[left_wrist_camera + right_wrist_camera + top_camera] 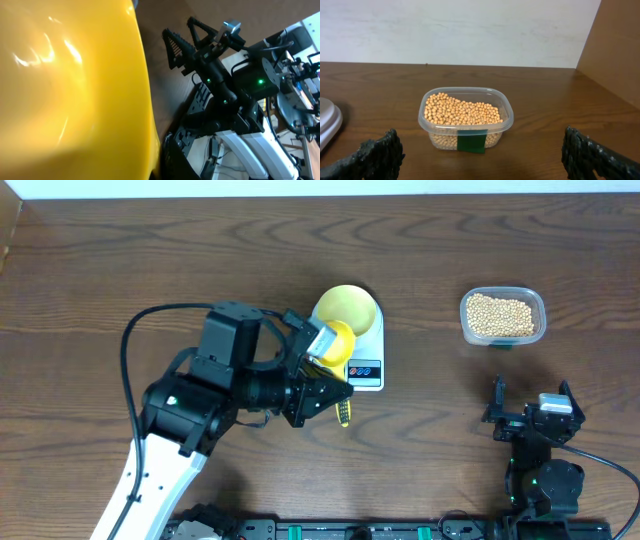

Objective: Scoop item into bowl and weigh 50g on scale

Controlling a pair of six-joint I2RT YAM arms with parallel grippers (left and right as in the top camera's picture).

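Note:
The pale yellow-green bowl (350, 305) stands on the white scale (368, 372); no beans show in it. My left gripper (333, 400) is shut on the handle of a bright yellow scoop (335, 343), whose cup is at the bowl's front rim. The scoop (65, 90) fills the left of the left wrist view. The tan beans (500, 313) lie in a clear tub at the right, which also shows in the right wrist view (465, 112). My right gripper (531, 392) is open and empty, short of the tub, its fingers wide apart (481, 155).
The clear tub (506, 120) has a green label on its front. The scale's edge (327, 120) shows at the left of the right wrist view. A brown wall panel (615, 55) stands to the right of the tub. The right arm (225, 75) shows behind the scoop.

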